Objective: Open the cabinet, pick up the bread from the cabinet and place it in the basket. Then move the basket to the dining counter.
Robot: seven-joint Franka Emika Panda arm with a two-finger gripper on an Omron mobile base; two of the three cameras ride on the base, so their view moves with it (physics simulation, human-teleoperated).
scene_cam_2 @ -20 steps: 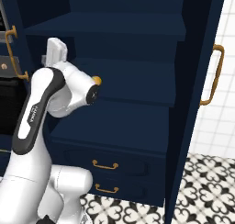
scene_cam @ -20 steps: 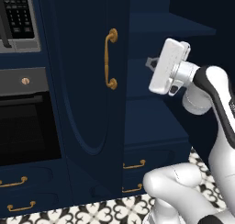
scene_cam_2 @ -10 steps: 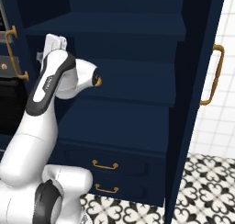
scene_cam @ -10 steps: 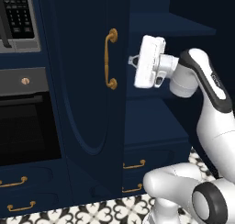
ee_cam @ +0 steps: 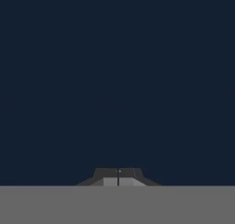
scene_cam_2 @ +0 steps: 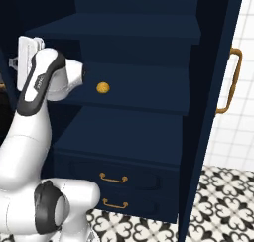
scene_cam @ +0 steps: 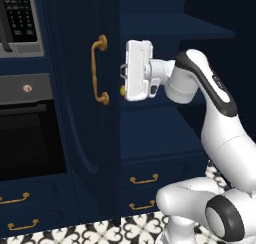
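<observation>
1. We saw the cabinet (scene_cam_2: 149, 47) with the right door swung open, the left only partly open, and the bread (scene_cam_2: 102, 88) sitting on a middle shelf (scene_cam_2: 149, 99), about halfway back.
2. Our claw (ee_cam: 118, 179) had its two tips pressed together with nothing between them, facing flat navy panel at close range.
3. The hand (scene_cam: 139, 70) hung just beside the inner face of the left door (scene_cam: 85, 88), well apart from the bread.
4. We judged that reaching without spreading the tips would knock the bun deeper; swinging round could also clip the door or shelf edge.
</observation>
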